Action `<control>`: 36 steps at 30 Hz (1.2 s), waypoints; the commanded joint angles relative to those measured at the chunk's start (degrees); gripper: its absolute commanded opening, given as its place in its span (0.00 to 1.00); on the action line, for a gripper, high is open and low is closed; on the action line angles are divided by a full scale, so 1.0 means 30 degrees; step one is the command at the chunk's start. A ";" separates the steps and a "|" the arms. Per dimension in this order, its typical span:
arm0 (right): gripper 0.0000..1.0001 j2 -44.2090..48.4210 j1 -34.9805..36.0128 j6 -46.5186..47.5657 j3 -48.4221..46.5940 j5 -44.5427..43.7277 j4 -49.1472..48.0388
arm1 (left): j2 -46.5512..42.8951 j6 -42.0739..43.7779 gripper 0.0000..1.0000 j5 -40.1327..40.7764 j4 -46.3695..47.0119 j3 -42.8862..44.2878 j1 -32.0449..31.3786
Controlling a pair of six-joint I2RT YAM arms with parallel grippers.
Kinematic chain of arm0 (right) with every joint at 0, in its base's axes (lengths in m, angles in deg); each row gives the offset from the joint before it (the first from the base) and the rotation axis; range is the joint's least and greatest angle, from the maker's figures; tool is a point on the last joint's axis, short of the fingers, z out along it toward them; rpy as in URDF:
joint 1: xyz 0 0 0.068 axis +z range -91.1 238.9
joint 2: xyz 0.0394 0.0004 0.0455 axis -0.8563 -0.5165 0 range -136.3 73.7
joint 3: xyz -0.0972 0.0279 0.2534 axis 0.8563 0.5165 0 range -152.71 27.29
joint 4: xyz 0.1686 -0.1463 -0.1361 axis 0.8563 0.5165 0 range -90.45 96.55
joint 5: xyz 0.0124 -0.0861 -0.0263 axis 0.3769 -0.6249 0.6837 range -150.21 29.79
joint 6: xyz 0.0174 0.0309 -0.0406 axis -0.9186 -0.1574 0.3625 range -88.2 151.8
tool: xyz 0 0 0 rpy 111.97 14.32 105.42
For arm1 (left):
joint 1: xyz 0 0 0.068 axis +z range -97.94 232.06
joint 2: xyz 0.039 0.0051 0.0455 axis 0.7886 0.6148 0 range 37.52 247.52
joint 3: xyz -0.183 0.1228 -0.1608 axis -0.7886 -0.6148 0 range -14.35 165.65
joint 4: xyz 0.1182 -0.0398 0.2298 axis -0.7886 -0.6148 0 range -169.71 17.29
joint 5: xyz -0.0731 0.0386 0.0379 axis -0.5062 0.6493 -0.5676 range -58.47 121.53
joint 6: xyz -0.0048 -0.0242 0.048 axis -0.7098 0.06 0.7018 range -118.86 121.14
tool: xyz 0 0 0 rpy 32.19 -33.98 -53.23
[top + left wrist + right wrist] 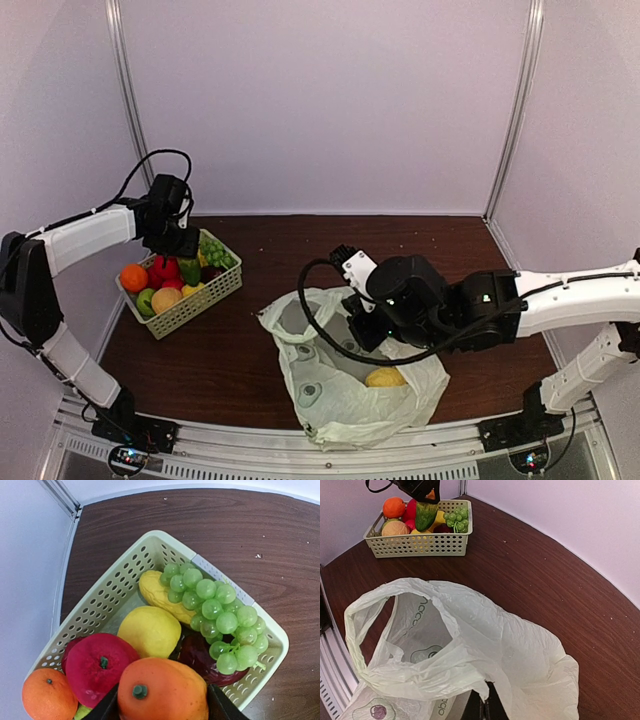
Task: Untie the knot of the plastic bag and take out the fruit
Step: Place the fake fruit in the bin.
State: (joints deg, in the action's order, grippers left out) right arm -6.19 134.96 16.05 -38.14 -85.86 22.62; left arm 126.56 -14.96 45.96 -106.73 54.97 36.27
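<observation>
The pale slotted basket (150, 542) is sitting on the brown table (225, 530) and holding green grapes (215, 610), a round yellow fruit (149, 630), a long yellow piece (155, 592), a red apple (97, 662), a small orange (47, 697) and a dark plum (200, 660) half hidden under the grapes. The plastic bag (510, 645) is lying open near the table's near edge, one loop handle (355, 625) standing free, and another yellow fruit (385, 377) is showing inside it in the top view.

The left gripper (162, 700) is hovering over the basket, its fingers (105, 709) opening on both sides of an orange fruit (162, 685). The right gripper (484, 707) is sitting low over the bag with its fingers almost together, seemingly pinching a fold of plastic, though crumpled film is covering the tips.

Both grippers' fingers are cut off by the wrist views' lower edges.
</observation>
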 commanded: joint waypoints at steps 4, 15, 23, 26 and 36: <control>0.00 0.1020 -0.0656 -0.1140 0.0833 0.0812 -0.0953 | 0.1249 0.1010 0.64 -0.0154 0.0823 0.0759 0.0137; 0.00 0.1489 -0.1245 -0.1608 0.1093 0.1305 -0.1349 | 0.0207 0.0637 0.88 -0.1258 0.0695 0.0893 0.0137; 0.00 0.2407 -0.2121 -0.2290 0.2158 0.2565 -0.2614 | -0.4315 -0.1293 0.90 -0.4171 0.0401 -0.0407 -0.0032; 0.00 0.2992 -0.2774 -0.2706 0.2807 0.3340 -0.3351 | -0.6884 -0.2308 0.90 -0.5791 0.0903 -0.1496 -0.1196; 0.00 0.3423 -0.4734 -0.3345 0.2971 0.4661 -0.4301 | -0.9349 -0.5634 0.89 -0.7469 0.3578 -0.3849 -0.9747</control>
State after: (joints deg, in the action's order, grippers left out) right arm 3.10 122.34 7.53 -29.42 -74.23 11.89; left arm 97.88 -26.79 27.45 -102.01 46.86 13.54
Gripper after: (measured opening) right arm 0.002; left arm 0.886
